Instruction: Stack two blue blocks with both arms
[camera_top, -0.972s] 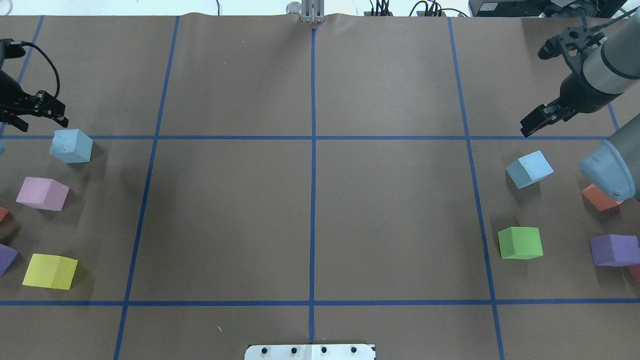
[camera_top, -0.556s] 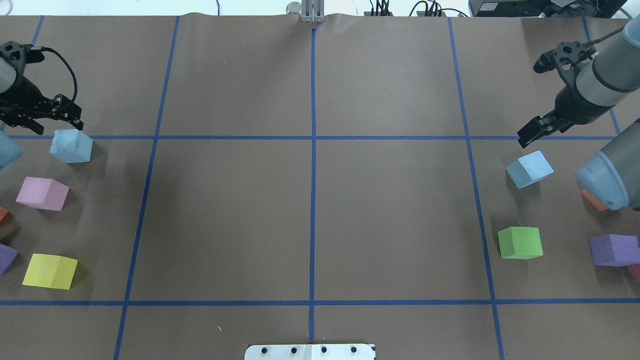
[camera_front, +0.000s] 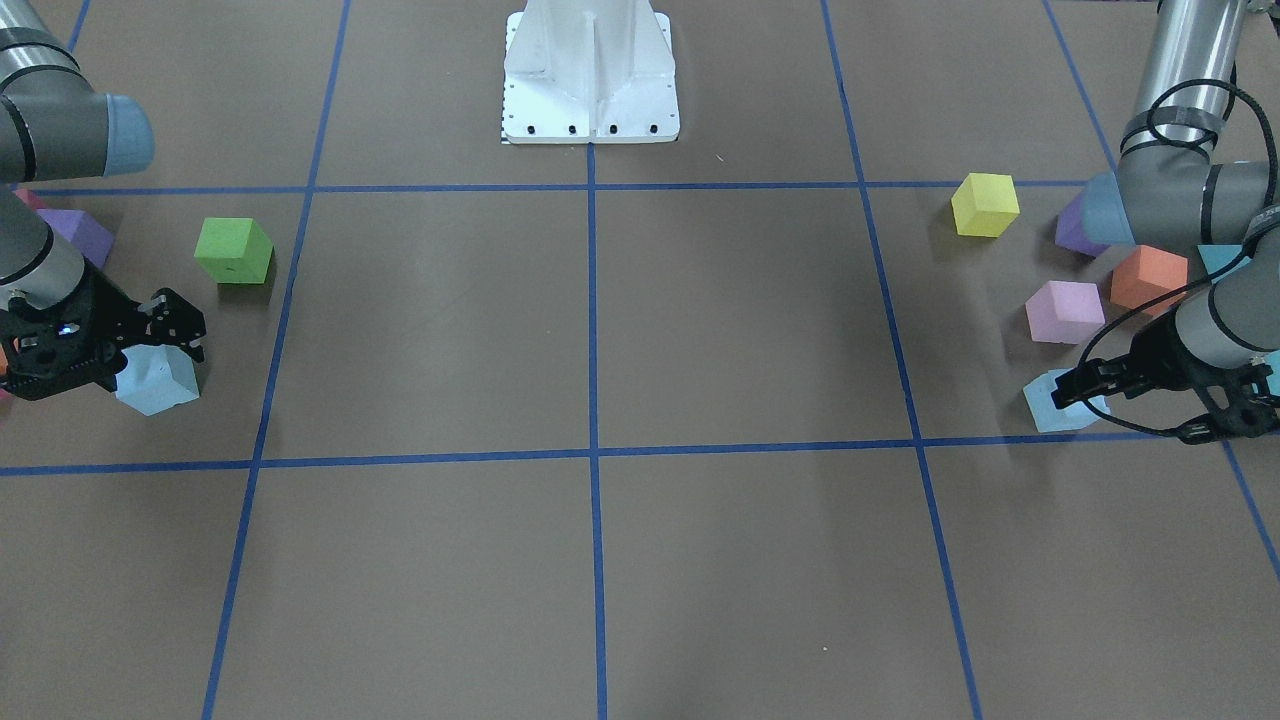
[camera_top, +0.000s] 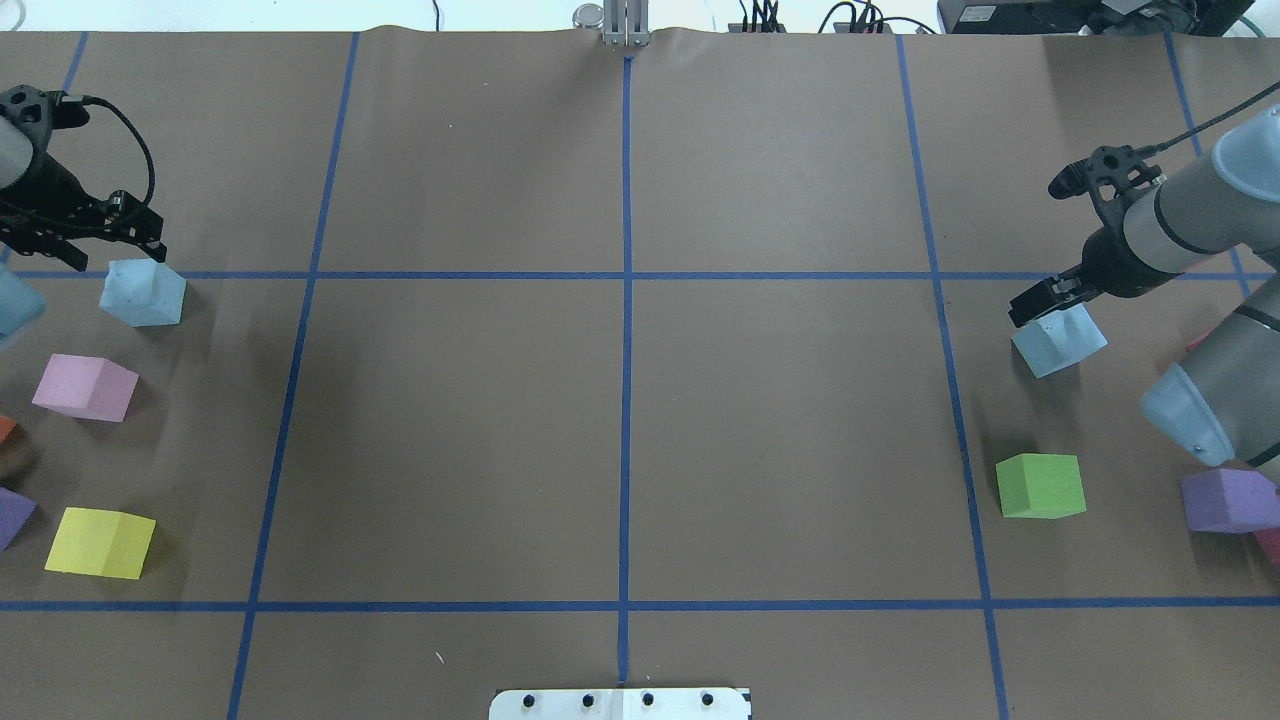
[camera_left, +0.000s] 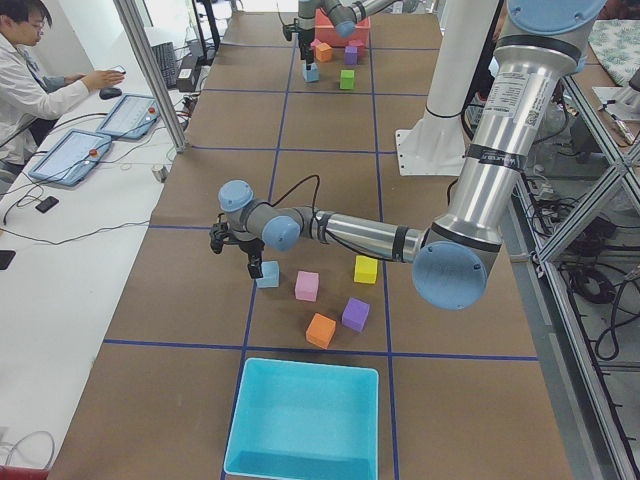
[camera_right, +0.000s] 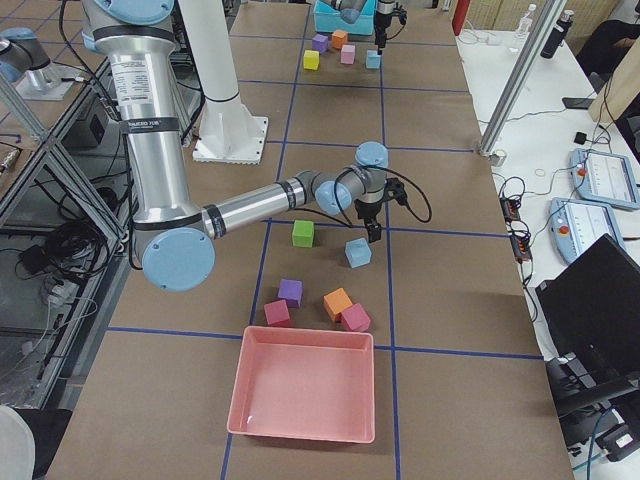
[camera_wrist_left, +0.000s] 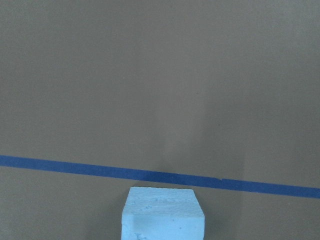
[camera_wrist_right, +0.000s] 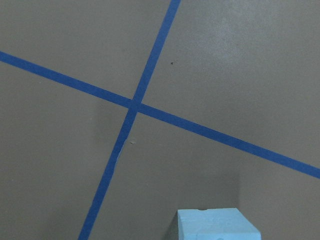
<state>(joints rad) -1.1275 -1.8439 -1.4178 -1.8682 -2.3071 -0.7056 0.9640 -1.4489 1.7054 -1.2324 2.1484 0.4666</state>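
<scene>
One pale blue block (camera_top: 143, 293) lies at the table's left; it also shows in the front view (camera_front: 1050, 412) and the left wrist view (camera_wrist_left: 162, 212). My left gripper (camera_top: 115, 252) hovers open just beyond its far edge. The second blue block (camera_top: 1060, 340) lies at the right, tilted to the grid; it also shows in the front view (camera_front: 160, 385) and the right wrist view (camera_wrist_right: 217, 225). My right gripper (camera_top: 1030, 308) is over that block's far left corner, jaws apparently open and empty. No fingers show in either wrist view.
Near the left block lie a pink cube (camera_top: 85, 387), a yellow cube (camera_top: 100, 542) and an orange cube (camera_front: 1148, 278). Near the right block lie a green cube (camera_top: 1040, 485) and a purple cube (camera_top: 1228, 498). A turquoise box (camera_left: 300, 420) and a pink tray (camera_right: 305, 385) stand at the table's ends.
My right gripper has come down above the right blue block's far corner. My left gripper shifted right toward its block, then held. Neither block moved.
</scene>
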